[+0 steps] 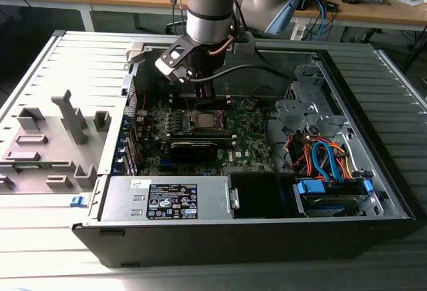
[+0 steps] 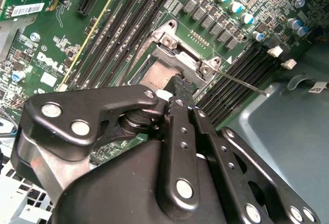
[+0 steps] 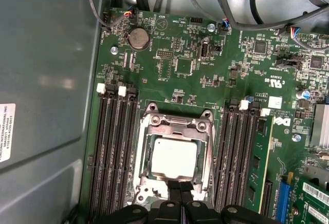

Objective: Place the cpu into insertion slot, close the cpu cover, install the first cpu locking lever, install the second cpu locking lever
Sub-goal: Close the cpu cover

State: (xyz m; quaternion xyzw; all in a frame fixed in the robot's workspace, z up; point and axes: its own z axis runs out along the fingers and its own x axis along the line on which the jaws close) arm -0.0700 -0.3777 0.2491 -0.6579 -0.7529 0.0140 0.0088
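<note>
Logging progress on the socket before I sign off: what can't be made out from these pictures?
- First wrist view: the gripper hides the edge of the cpu cover beneath it, so what it touches there is unclear.
- Second wrist view: the gripper's body covers most of the insertion slot; whether the thin locking lever is latched is unclear.
- Exterior view: the slot is too small to judge and sits partly behind the gripper.

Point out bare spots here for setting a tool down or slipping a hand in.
Free: slatted table in front of the case; dark bay between power supply and drive cage. Crowded: gripper over the insertion slot; cables.
</note>
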